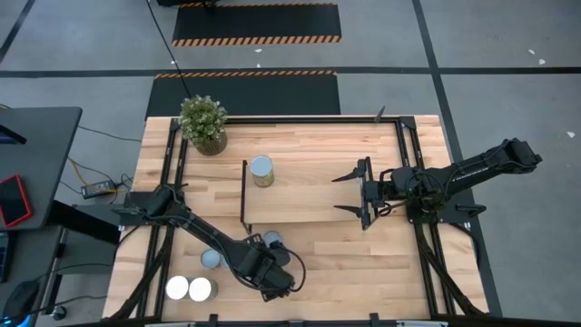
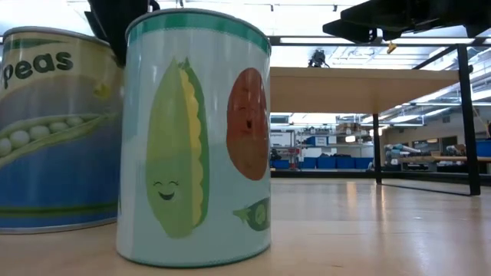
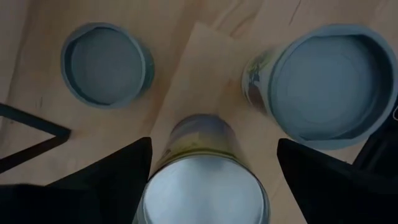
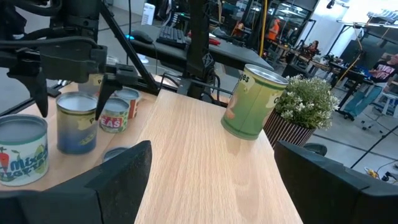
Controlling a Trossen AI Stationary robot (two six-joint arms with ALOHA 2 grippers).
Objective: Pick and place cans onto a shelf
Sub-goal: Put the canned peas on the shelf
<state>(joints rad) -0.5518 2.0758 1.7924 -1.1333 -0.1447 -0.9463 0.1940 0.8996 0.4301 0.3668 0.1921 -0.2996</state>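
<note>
One can upright on shelf. Remaining cans clustered on worktop near front left. Left end effector spread, straddling can below, ungripped. Right end effector spread, empty, over shelf. Early stage.

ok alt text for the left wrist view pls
The left gripper hangs open over a can standing between its fingers, on the wooden table. Two more cans stand farther off, seen from above.
</note>
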